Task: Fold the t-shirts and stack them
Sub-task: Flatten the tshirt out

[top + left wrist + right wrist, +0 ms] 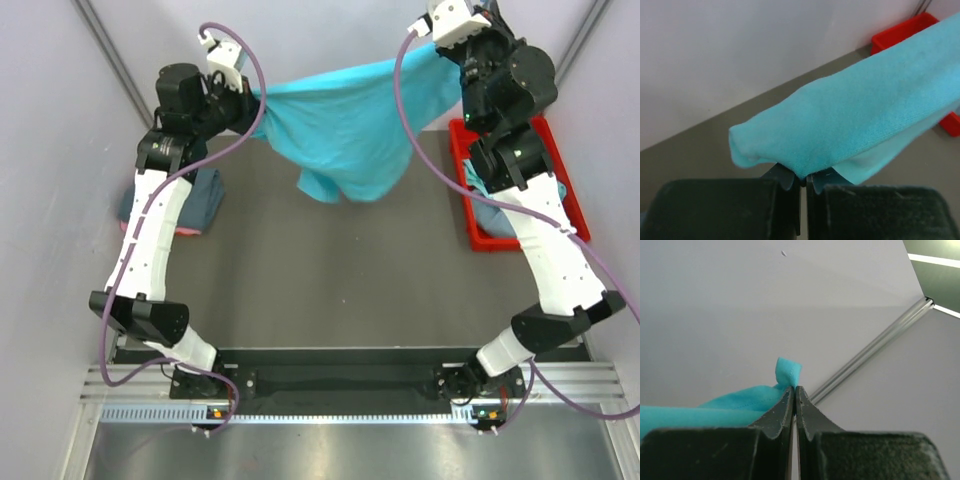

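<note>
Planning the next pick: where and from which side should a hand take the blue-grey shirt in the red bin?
Probably its bunched near-left part, a pinch from straight above. The blue-grey shirt heaps there against the red bin's wall, which blocks a sideways approach, and the right arm hides the rest.

Both arms stretched to the far side, wrists raised. Left arm (pixel 150 230) runs up the left side, wrist turned right. Left claw (pixel 243 97) pinched tight on an edge of the turquoise t-shirt (pixel 350 120). Right arm (pixel 545 240) runs up the right side. Right claw (pixel 428 42) sits farther back, jaws pressed together on a corner of that shirt.
</note>
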